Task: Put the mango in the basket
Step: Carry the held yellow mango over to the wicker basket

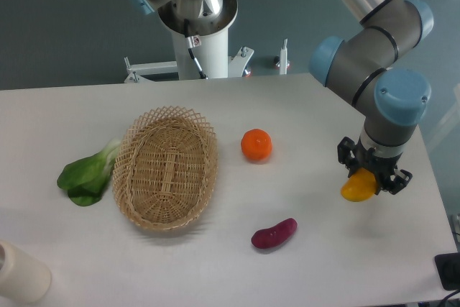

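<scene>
The black fingers [348,158] of the gripper [368,175] were clamped around the mango [359,188], whose yellow-orange body stuck out below and to the left of them. The gripper pointed straight down from a grey and blue wrist, near the right edge of the white table [302,264]. The mango hung well clear of the tabletop.

To the left of the gripper and nearer the front edge lay a small purple sweet potato [274,234], tilted with its right end higher in the picture. Further back, near the middle of the table, sat a round orange [256,144], well apart from the mango.

The basket [166,167] stood left of the orange, an oval of tan wicker with its long side running front to back, and nothing lay inside it. A green leafy vegetable [88,174] rested just beside its left rim, its pale stalk end pointing towards the basket. A pale cylinder [20,274] showed at the front left corner.
</scene>
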Available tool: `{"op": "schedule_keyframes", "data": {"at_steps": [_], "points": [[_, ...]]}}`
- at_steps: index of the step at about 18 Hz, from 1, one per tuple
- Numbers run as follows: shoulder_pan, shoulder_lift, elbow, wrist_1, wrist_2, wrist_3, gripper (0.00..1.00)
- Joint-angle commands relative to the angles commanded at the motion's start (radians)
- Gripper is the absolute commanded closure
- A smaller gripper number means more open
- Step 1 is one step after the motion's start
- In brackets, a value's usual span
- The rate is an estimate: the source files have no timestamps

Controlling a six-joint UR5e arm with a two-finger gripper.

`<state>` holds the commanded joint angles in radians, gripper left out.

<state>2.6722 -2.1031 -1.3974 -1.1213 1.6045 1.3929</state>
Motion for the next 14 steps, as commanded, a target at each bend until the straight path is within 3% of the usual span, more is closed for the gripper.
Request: {"op": "schedule_keyframes", "data": {"at_steps": [4, 8, 14], "points": [[-0.031, 0.014, -0.025, 0.003, 0.0, -0.009, 0.63], [-0.063, 0.032, -0.075, 0.057, 0.0, -0.02, 0.63], [-0.13, 0.058, -0.123, 0.081, -0.009, -0.126, 0.62]]}}
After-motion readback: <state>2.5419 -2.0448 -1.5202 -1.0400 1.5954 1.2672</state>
